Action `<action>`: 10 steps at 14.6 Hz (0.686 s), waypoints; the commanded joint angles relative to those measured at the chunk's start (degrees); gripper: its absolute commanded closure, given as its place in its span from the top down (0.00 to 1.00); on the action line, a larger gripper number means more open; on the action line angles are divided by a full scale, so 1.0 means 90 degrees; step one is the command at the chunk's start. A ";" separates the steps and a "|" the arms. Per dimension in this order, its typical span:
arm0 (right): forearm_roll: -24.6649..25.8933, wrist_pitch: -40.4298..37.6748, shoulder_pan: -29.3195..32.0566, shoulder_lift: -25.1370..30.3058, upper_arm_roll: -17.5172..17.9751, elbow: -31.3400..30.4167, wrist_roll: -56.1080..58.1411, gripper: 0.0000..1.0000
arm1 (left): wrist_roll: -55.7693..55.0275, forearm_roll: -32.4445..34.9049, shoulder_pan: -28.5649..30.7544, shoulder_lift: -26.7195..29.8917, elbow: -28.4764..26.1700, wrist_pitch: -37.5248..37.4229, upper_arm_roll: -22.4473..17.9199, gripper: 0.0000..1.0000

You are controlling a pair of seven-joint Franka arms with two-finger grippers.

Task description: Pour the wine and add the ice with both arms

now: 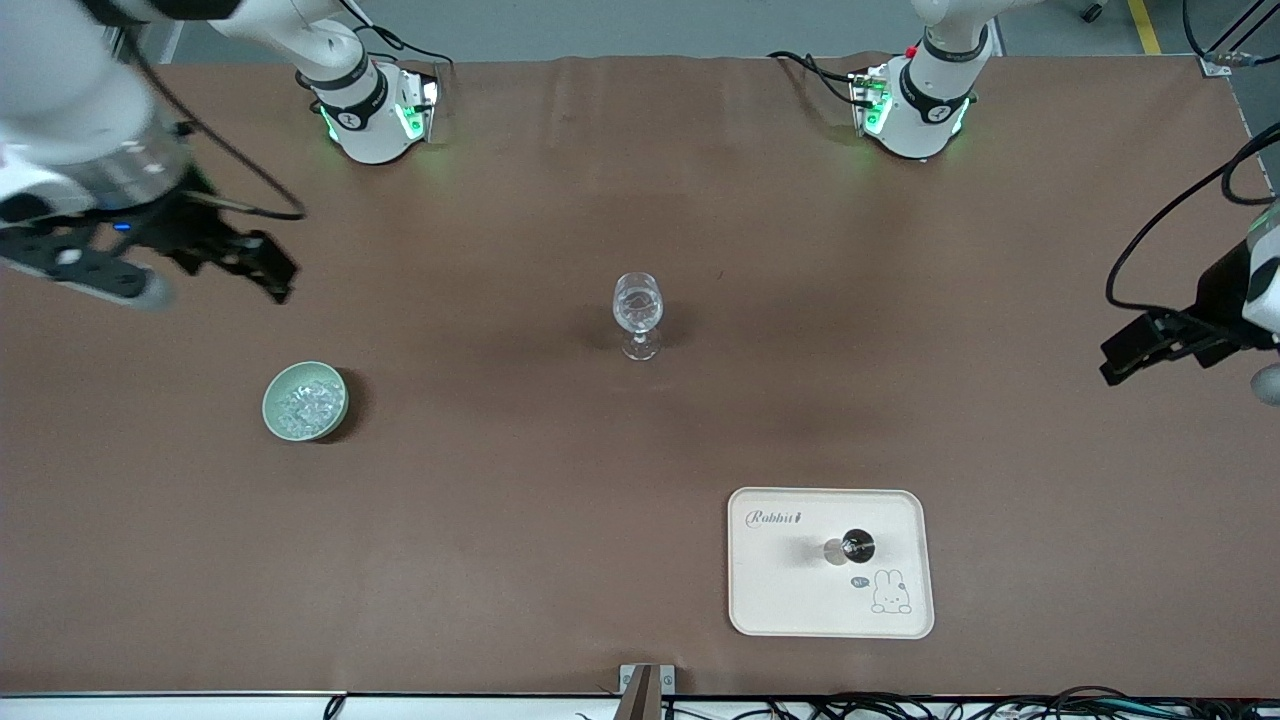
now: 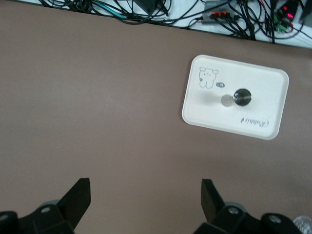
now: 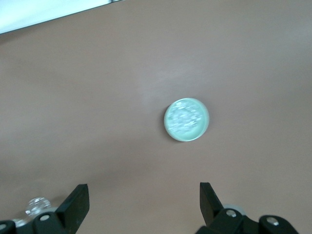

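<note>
Brown cloth covers the bench from end to end. At its middle stands the wine glass, upright, stem vertical, something clear glinting in its bowl, though whether that is ice I cannot tell. Toward the right arm's end sits the pale green bowl, mouth up, the ice heaped inside as whitish chunks; it is slightly nearer the front camera than the glass. Nearer still, toward the left arm's end, lies the cream tray with a small dark knob standing on it, seen from above. The right hand hangs over bare cloth, fingers apart, nothing between them. The left hand hovers over bare cloth at its own end, fingers spread, also empty.
</note>
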State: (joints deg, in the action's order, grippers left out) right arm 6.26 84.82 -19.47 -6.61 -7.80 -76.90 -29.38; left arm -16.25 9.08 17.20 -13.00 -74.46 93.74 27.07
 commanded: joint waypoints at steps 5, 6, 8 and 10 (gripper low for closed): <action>0.0008 -0.0088 0.1753 0.0344 0.0183 -0.0313 0.2948 0.99 | 0.0731 -0.0969 -0.1842 0.1824 -0.1910 -0.0376 -0.2333 1.00; -0.0031 -0.0088 0.1860 0.0354 0.0183 -0.0313 0.3145 0.98 | 0.0741 -0.0979 -0.1872 0.2038 -0.2154 -0.0367 -0.2344 1.00; -0.0565 -0.0108 0.2269 0.0383 0.0222 -0.0333 0.3273 0.98 | 0.0741 -0.0969 -0.2097 0.2497 -0.2652 -0.0289 -0.2393 1.00; -0.0608 -0.0059 0.2427 0.0383 0.0397 -0.0343 0.3274 0.99 | 0.0741 -0.0969 -0.2088 0.2704 -0.2888 -0.0210 -0.2373 1.00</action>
State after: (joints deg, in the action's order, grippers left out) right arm 2.25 83.78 -0.41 -5.28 -6.85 -77.63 -0.72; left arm -10.50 1.00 -1.20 7.05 -95.44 89.91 6.44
